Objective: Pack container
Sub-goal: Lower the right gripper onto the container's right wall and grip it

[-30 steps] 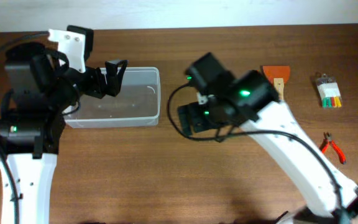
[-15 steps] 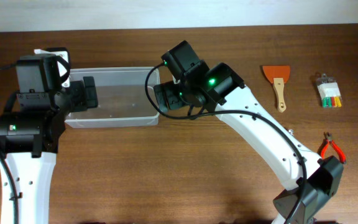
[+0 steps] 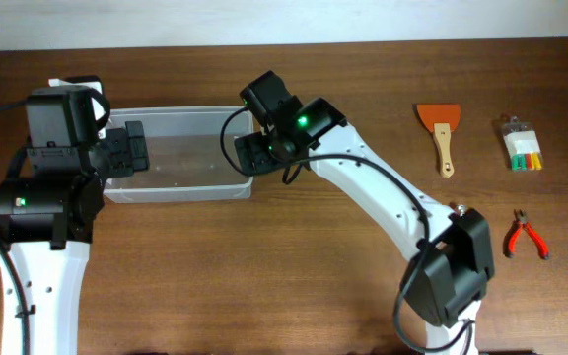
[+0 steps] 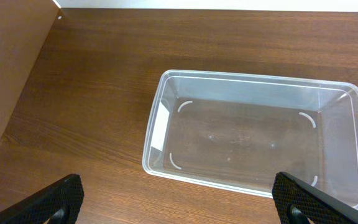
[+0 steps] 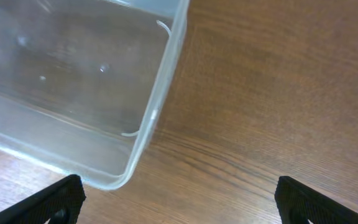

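The container [image 3: 177,193] is a clear rectangular plastic bin, empty, at the table's left-centre. My left gripper [image 3: 127,150] hangs over its left end, open and empty. In the left wrist view the container [image 4: 153,127] lies ahead of the left gripper [image 4: 179,205], with its near long rim between the wide-apart fingers [image 4: 59,199]. My right gripper [image 3: 248,155] is over the bin's right end, open and empty. In the right wrist view the container's corner [image 5: 161,87] sits upper left of the right gripper [image 5: 179,205], close to the left finger [image 5: 61,198].
An orange scraper with a wooden handle [image 3: 440,134] lies right of centre. A pack of coloured pieces [image 3: 522,145] is at the far right. Red-handled pliers [image 3: 526,238] lie below it. The table's back edge runs along the top.
My right arm has swung left from the table's middle to the container's right end. My left gripper has drawn back from over the bin to its left end.
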Controlling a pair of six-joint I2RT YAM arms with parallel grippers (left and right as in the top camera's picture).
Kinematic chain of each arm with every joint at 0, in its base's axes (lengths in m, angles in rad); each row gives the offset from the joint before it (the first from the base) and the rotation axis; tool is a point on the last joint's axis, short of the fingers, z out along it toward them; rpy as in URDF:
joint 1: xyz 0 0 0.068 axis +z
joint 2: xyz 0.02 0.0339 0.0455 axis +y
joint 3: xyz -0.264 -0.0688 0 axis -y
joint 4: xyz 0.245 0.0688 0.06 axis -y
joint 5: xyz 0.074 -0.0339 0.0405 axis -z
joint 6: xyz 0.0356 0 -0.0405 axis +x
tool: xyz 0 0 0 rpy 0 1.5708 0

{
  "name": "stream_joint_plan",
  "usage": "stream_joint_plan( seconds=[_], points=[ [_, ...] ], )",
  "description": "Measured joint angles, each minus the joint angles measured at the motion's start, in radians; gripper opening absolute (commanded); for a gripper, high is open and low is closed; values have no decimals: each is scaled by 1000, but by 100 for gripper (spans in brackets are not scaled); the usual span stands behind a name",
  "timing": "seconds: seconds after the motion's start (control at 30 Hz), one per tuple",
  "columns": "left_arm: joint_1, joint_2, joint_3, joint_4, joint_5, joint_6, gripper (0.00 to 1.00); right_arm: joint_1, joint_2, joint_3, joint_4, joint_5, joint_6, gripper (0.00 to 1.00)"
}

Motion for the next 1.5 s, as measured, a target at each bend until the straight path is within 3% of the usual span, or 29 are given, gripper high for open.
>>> stream_joint_plan(
  seconds=[0.4,0.8,1.5],
  points=[
    [0,0,0,0,-2,0,99,-32,60,72,33,-55,6,99],
    [0,0,0,0,-2,0,99,-31,101,72,111,-80,120,99],
    [0,0,0,-3,-2,0,99,-30,126,72,79,-100,150,99]
  ],
)
